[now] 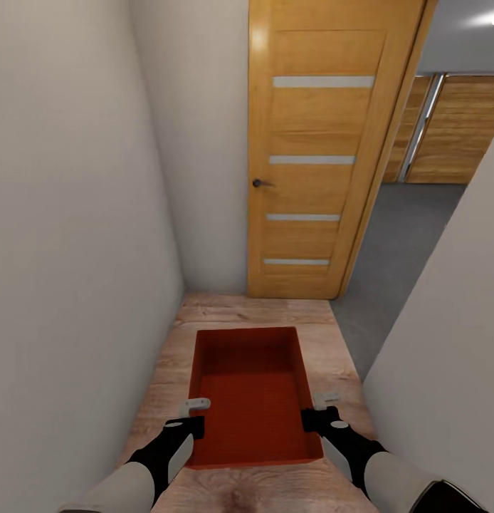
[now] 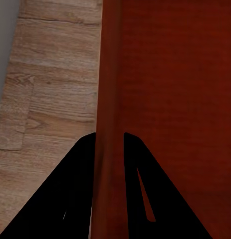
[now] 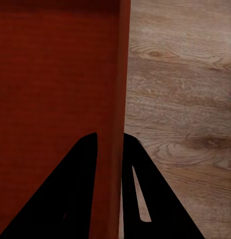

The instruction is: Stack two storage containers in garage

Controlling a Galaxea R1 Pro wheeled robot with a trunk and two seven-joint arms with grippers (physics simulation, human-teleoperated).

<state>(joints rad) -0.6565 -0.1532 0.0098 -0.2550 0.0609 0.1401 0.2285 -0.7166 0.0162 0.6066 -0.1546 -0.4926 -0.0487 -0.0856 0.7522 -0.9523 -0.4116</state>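
I carry one orange-red storage container level in front of me, above light wood planks. My left gripper is shut on its left wall; the left wrist view has that wall pinched between the black fingers. On the opposite side my right gripper is shut on the right wall, with its fingers straddling the rim. Nothing lies in the tray. Ahead to the right, past an open doorway, lies the dark grey floor of the garage. The second container is out of view.
I am in a narrow corridor between a pale wall on the left and another pale wall on the right. A wooden door with glass slits stands open ahead. Wood-panelled surfaces show beyond the doorway.
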